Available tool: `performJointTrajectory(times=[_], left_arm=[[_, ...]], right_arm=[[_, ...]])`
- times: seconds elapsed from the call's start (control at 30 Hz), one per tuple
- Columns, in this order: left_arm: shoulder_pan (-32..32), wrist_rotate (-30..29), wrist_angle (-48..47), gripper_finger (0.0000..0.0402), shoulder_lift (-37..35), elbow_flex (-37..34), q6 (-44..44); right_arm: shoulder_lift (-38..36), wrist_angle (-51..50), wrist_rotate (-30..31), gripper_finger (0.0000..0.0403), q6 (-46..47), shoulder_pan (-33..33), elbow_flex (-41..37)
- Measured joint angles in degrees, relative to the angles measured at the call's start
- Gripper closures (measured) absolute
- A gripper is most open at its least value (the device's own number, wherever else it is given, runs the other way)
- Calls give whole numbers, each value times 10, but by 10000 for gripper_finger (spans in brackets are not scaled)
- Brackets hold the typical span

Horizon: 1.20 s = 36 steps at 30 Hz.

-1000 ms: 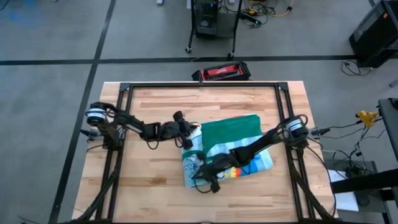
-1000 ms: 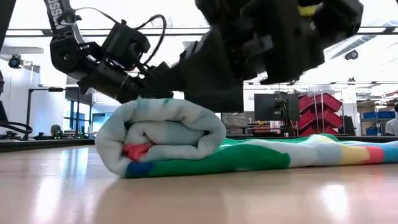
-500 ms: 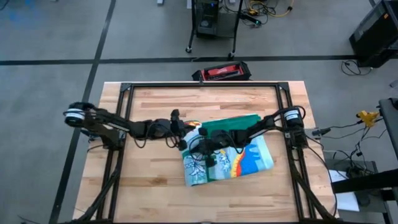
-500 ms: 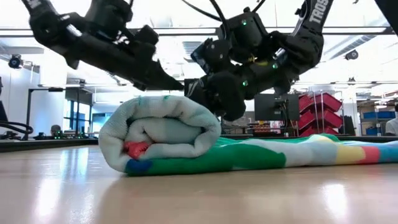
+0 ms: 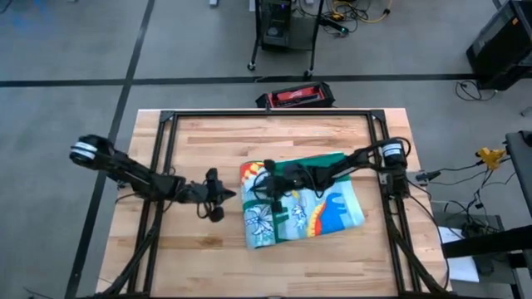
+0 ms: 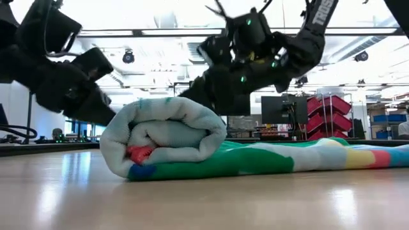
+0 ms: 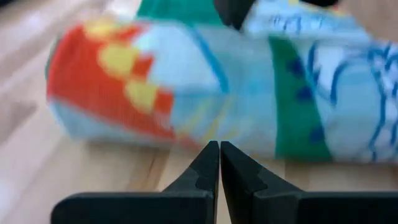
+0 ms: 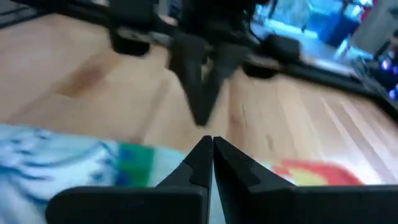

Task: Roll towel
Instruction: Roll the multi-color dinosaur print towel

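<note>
- Soft terry, pale blue with bright print and a green back: the towel [image 5: 301, 206] lies mid-table [image 5: 208, 257], partly rolled.
- The roll [image 6: 165, 139] sits at the towel's left end; the unrolled flat part stretches away toward the right arm's side, a green strip showing along the far edge.
- In the high view the roll's long axis runs near-to-far across the table, so rolling it on means pushing it toward the right.
- The left gripper [image 5: 218, 196] is above bare wood just left of the roll, apart from it, its tip aimed at the roll. Fingers pressed together, holding nothing; the left wrist view shows the two tips meeting with the roll straight ahead.
- The right gripper [image 5: 268, 179] hangs over the far end of the roll, reaching in from the right across the flat cloth. Its fingers [image 8: 214, 163] are also pinched together and empty; whether they rest on the cloth I cannot tell.
- Judgement: the right gripper is the nearer one and stands above the roll; the left one faces the roll's side, on the side a push would have to come from.
- Judgement: roughly half the towel is still flat, so the task is about midway.
</note>
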Motion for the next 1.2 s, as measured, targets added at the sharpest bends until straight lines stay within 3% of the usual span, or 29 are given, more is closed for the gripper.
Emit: performJointTrajectory(times=[0.23, 0.43, 0.63, 0.77, 0.93, 1.2], left_arm=[[-22, 14, -5, 391, 46, 3, -49], [-38, 14, 92, 342, 134, 12, -59], [-44, 4, 142, 287, 226, 48, -62], [-46, -2, 143, 259, 254, 66, -64], [-52, 2, 152, 234, 254, 73, -67], [-72, -9, 159, 221, 263, 71, -122]], right_arm=[[16, -3, -30, 403, 29, -4, -5], [5, -13, -33, 403, 19, -5, -6], [-111, -185, -32, 403, -27, 0, -18], [-201, -323, -34, 403, -24, 13, -40], [-253, -435, -32, 403, -3, 12, -91], [-263, -443, -26, 403, 49, 19, -172]])
